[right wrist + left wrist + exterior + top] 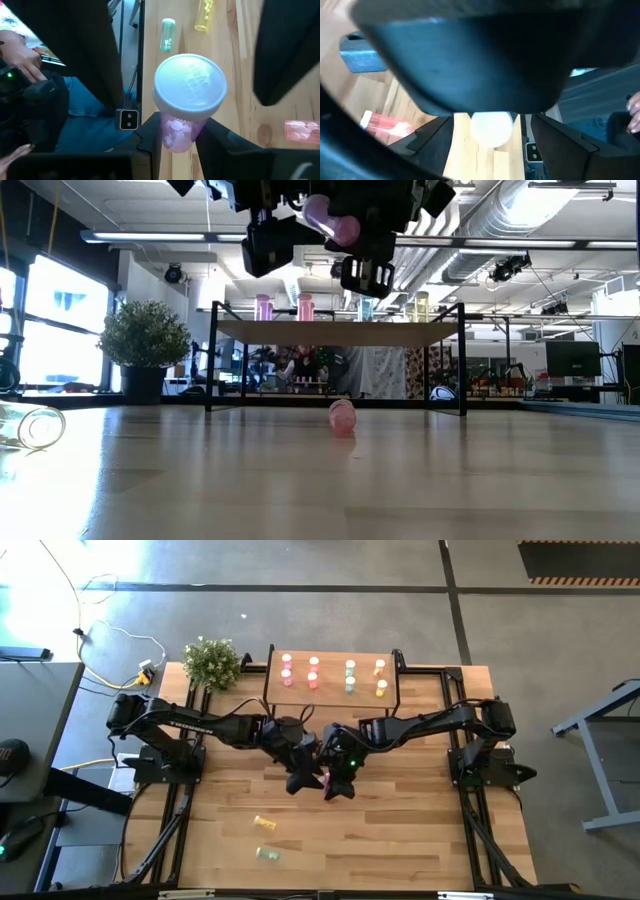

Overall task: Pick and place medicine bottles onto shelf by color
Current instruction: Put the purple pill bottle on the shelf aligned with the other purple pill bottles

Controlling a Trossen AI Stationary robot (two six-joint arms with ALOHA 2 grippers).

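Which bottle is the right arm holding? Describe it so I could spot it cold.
Start at the shelf at the table's far edge, then come toward the middle where the two arms meet. There the right gripper is shut on a pink bottle with a white ribbed cap, lifted off the wood. It is the only bottle in the air.

Shelf rear edge full of bottles; front strip free; plant beside.
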